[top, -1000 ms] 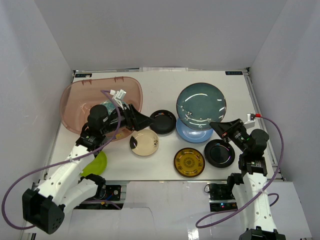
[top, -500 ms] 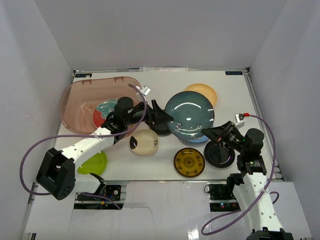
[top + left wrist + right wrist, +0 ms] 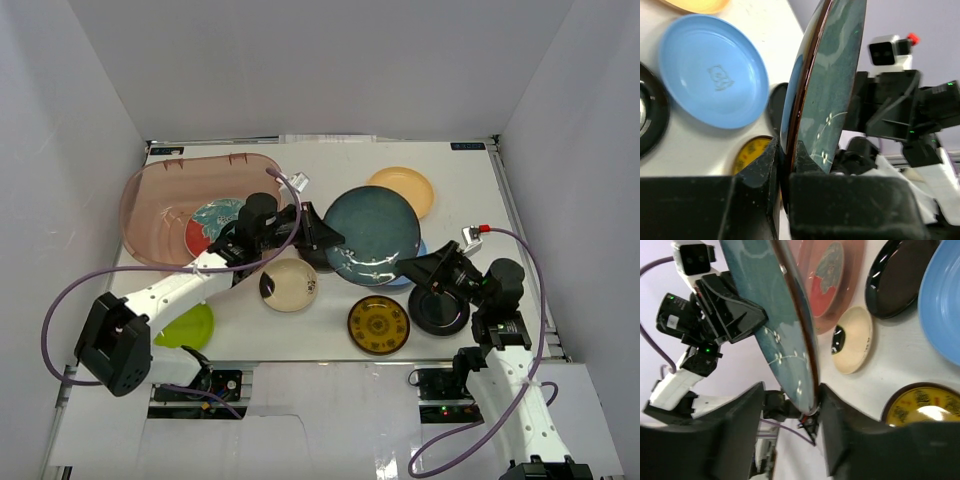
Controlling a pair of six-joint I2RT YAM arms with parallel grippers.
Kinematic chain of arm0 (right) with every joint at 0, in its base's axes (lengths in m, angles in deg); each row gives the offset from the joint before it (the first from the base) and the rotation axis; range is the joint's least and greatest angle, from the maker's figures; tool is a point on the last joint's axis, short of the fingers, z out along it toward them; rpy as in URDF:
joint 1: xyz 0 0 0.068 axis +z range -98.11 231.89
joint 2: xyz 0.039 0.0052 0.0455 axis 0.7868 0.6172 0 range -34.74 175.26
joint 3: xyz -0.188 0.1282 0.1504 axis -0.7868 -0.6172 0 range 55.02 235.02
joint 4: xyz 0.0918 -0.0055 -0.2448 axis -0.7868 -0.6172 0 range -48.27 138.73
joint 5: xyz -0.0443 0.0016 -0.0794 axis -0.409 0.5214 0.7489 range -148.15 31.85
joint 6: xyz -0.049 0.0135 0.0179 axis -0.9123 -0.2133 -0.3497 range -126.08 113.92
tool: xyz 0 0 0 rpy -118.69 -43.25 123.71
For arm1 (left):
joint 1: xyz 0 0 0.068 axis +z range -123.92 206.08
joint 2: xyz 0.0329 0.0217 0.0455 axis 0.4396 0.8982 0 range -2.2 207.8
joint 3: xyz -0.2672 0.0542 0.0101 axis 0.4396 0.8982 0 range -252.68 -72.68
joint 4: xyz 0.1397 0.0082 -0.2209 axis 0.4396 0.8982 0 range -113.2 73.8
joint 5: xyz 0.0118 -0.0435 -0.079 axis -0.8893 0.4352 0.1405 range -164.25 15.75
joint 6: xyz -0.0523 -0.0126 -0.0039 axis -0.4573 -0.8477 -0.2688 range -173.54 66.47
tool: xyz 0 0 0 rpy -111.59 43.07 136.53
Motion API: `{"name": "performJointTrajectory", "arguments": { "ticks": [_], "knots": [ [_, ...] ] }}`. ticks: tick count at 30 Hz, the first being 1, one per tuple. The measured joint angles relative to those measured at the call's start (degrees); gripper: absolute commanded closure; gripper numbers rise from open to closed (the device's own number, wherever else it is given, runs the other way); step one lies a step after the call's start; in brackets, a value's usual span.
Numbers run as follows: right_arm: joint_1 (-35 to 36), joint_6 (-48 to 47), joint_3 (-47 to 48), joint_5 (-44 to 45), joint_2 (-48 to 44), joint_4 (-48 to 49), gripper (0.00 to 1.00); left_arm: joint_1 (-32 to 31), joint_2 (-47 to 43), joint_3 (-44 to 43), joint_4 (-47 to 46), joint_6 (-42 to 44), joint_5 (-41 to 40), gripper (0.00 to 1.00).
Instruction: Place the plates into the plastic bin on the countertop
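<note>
Handover just done right of the plastic bin (image 3: pixel 150 205): L gripper (image 3: pixel 318 238) now clamped on dark teal plate (image 3: pixel 373 235) rim, R gripper (image 3: pixel 418 268) jaws have parted, so bin drop's prob next.

The bin (image 3: pixel 150 195) sits at the far left of the countertop (image 3: pixel 330 165), with a small plate (image 3: pixel 208 226) inside it. The big plate (image 3: pixel 372 232) hangs above the centre, with the left gripper (image 3: pixel 335 238) at its left rim and the right gripper (image 3: pixel 408 266) at its right rim. A back plate (image 3: pixel 404 189) lies behind it. Three front plates lie before it: the left one (image 3: pixel 289 285), the middle one (image 3: pixel 379 324) and the right one (image 3: pixel 440 308).
</note>
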State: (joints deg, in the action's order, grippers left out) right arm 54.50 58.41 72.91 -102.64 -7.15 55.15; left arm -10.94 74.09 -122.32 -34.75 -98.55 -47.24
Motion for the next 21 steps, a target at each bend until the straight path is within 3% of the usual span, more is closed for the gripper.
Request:
{"name": "performJointTrajectory", "arguments": {
  "ticks": [5,8,11,16,18,21],
  "knots": [
    [0.09,-0.63,0.02,-1.25,-1.40,0.90,0.18,0.96,-1.31,-6.01,11.85,4.81,-3.80,1.00],
    [0.09,-2.67,0.13,-1.75,-3.26,-0.76,0.12,5.40,-2.56,-11.02,18.58,6.86,-6.58,1.00],
    [0.09,-5.68,0.59,-2.01,-5.16,-3.87,0.11,16.55,-5.25,-13.97,22.62,6.43,-6.14,1.00],
    [0.09,-11.19,0.96,-1.53,-6.62,-10.23,0.12,40.70,-8.76,-15.43,25.66,3.93,-10.08,1.00],
    [0.09,-13.14,0.98,-1.25,-6.69,-12.22,0.12,45.18,-9.22,-14.12,26.21,3.19,-14.64,1.00],
    [0.09,-16.39,1.09,-0.59,-7.21,-15.34,0.13,46.31,-10.01,-9.94,27.52,2.10,-17.07,1.00]
  ]
}}
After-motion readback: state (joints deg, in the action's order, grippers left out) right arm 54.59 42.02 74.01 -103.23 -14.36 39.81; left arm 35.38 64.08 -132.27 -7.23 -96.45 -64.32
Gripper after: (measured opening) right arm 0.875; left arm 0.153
